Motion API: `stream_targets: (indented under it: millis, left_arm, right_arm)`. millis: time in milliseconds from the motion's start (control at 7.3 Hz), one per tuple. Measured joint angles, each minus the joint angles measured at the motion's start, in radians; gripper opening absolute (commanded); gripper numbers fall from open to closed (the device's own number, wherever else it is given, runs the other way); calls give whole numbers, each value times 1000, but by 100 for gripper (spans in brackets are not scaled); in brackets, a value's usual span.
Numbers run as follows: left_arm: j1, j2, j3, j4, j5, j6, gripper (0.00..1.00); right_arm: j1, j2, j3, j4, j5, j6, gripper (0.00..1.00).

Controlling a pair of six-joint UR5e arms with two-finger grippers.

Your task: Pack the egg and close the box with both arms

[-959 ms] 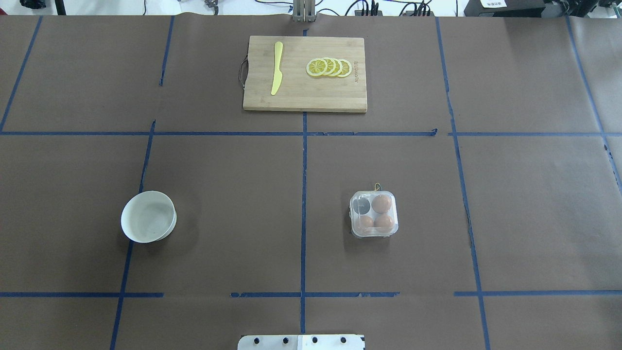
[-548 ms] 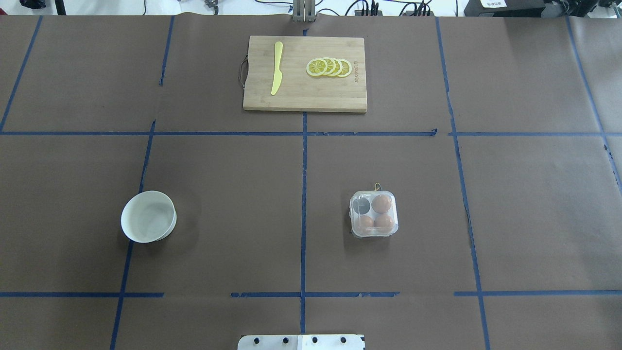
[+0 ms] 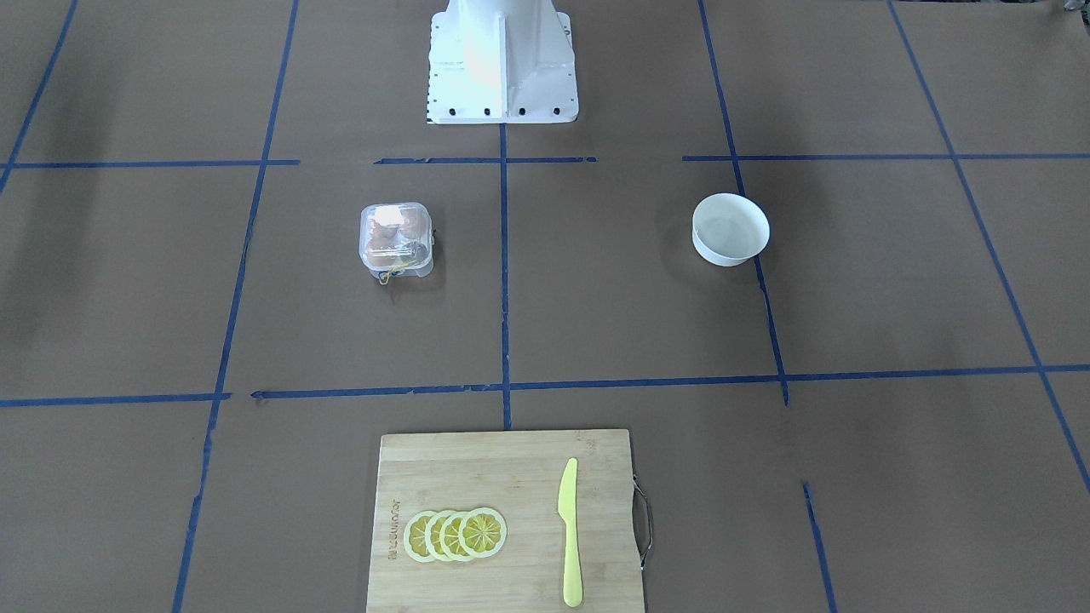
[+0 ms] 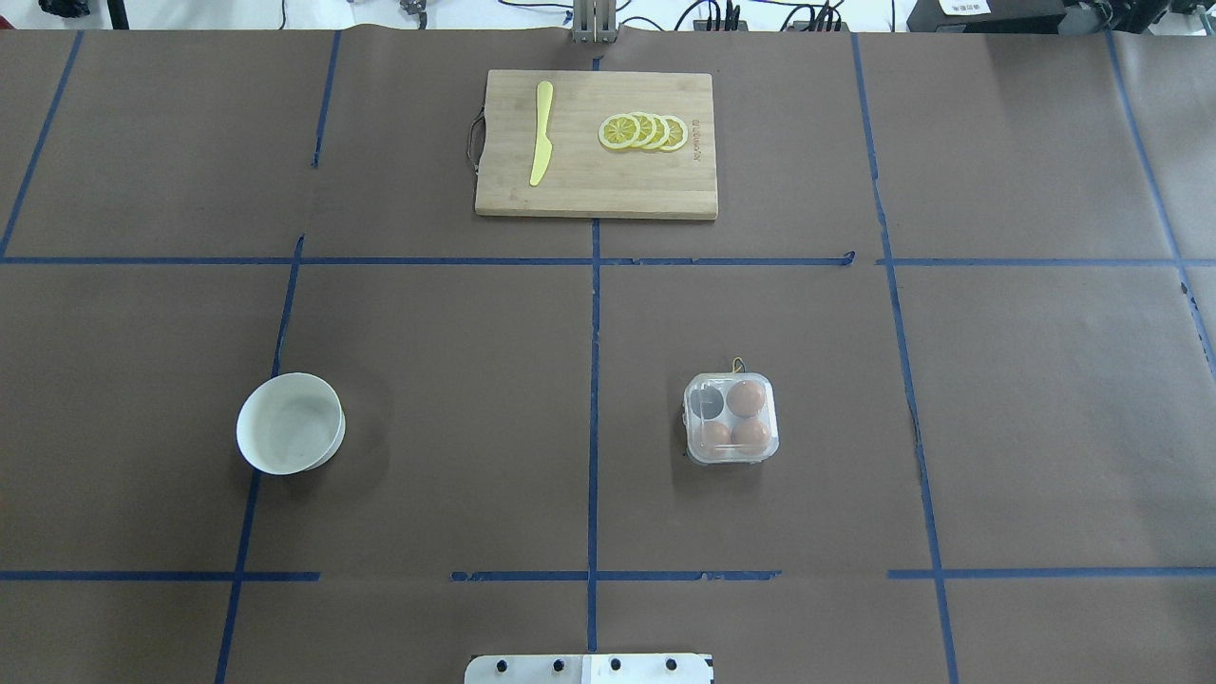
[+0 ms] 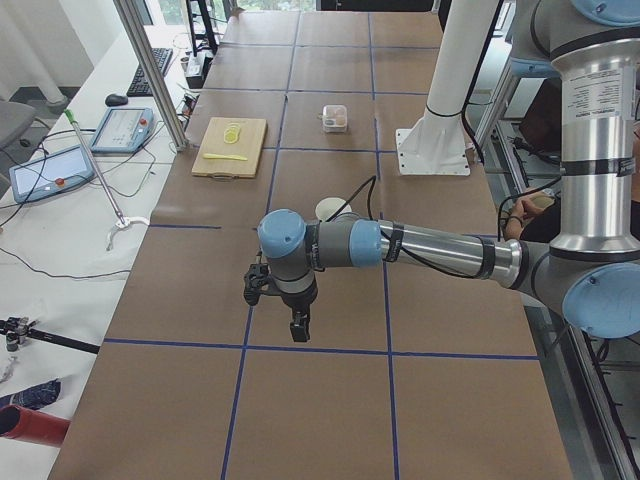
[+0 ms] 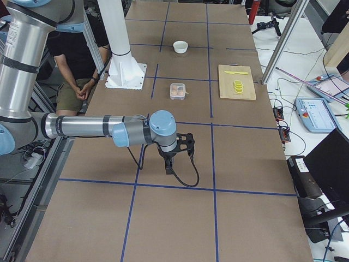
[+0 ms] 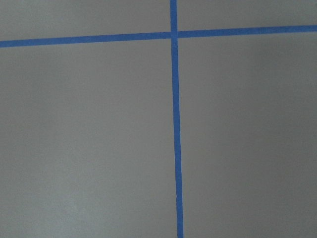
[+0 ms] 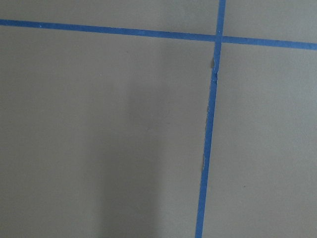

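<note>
The clear box [image 4: 731,419] sits right of the centre tape line, its lid lying over the cups and a yellow string at its far edge. It holds three brown eggs [image 4: 747,397], and the far-left cup looks dark and empty. The box also shows in the front view [image 3: 396,238]. Neither gripper shows in the overhead or front view. The left gripper [image 5: 297,322] hangs over bare table at the table's left end, far from the box. The right gripper [image 6: 169,165] hangs over bare table at the right end. Both are open. Both wrist views show only brown paper and blue tape.
A white bowl [image 4: 290,423] stands left of centre and looks empty. A wooden cutting board [image 4: 589,195] at the far side carries a yellow knife [image 4: 541,133] and lemon slices [image 4: 643,131]. The white pedestal [image 3: 501,60] stands at the robot's side. A person [image 6: 76,76] sits behind it.
</note>
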Motion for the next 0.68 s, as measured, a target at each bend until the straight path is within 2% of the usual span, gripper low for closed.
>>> stream_targets:
  millis: [685]
  left_arm:
    - [0,2,3,8,-1,4,100]
  right_arm:
    - [0,-1,-12,5,-2,-2,100]
